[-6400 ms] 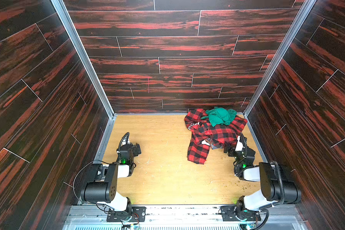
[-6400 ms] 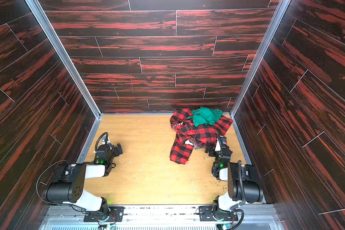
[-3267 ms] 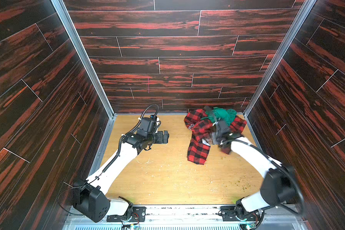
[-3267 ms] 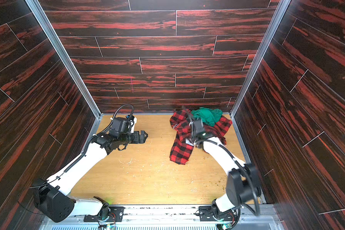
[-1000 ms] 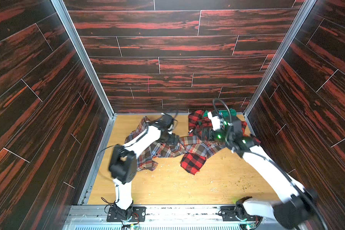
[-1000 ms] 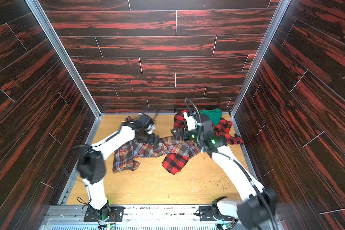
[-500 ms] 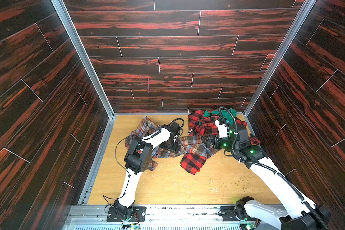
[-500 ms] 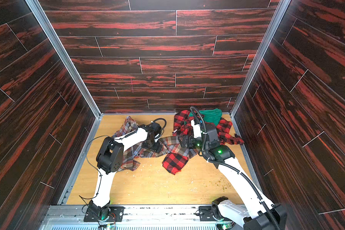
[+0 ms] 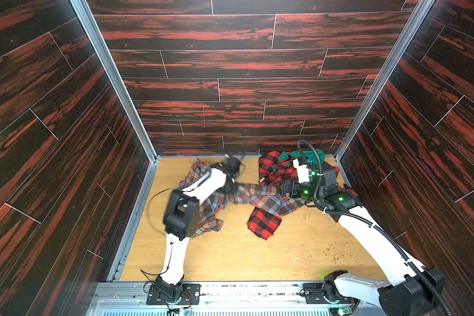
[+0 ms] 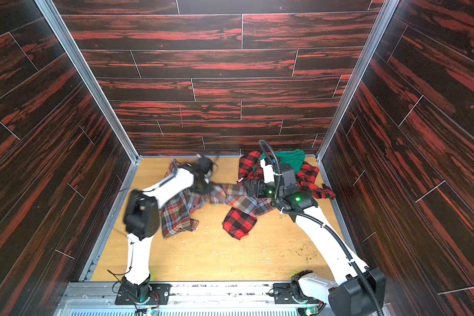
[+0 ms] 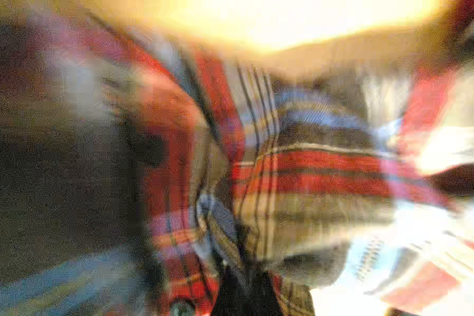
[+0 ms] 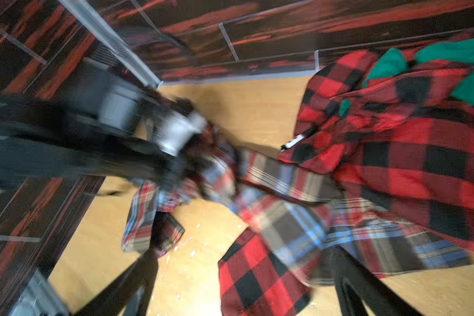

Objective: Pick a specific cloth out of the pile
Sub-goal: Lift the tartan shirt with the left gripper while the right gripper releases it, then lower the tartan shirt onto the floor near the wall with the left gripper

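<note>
**Top views.** The cloth (image 9: 266, 198), a muted fine plaid, is drawn out in a band across the wooden floor (image 9: 230, 257). One end is bunched under the left arm near the left wall. The other end is tucked beneath the pile (image 9: 274, 169) in the far right corner. The stretch is judged to come from a sideways pull, with the tail weighed down by the red-and-black shirt (image 10: 240, 223) and the green cloth (image 10: 293, 158). The left pincer (image 9: 232, 187) is blurred and sits on the band between the two heaps; its jaws cannot be read here. The right pincer (image 10: 253, 188) is held low at the pile's edge, just over the plaid. It is probably placed to pin the pile back. Contact cannot be told.

**Left wrist view.** Heavy blur is noted. The frame is filled by plaid folds (image 11: 312, 169), gathered toward two dark fingers (image 11: 227, 298). These are pressed together, and a pinch of the cloth is judged to be caught between them.

**Right wrist view.** The right pincer (image 12: 244, 254) is spread wide, with nothing gripped between its fingers. Below it the cloth (image 12: 293, 227) is seen to run under the red-and-black shirt (image 12: 394, 164), with the green cloth (image 12: 463, 60) behind. The cloth is only partly freed.
</note>
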{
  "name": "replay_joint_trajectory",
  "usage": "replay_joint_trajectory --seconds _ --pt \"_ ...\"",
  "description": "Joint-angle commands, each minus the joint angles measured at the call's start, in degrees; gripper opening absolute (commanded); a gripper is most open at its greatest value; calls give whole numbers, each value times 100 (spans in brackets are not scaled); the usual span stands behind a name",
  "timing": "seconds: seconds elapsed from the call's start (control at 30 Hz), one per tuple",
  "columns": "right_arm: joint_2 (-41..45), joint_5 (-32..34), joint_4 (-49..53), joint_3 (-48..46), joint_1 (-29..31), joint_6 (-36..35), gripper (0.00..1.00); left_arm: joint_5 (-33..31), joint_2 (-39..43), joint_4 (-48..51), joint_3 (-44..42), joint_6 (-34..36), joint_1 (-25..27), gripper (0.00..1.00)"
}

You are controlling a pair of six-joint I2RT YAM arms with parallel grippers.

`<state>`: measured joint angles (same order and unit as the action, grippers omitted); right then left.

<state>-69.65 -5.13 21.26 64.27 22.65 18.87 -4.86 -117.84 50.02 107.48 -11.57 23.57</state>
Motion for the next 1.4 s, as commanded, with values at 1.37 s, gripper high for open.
replay_joint_trajectory --seconds 1.37 --pt "-237 -434 -790 -280 -88 266 99 2215 4466 -4262 -3257 -2825 -1882 0"
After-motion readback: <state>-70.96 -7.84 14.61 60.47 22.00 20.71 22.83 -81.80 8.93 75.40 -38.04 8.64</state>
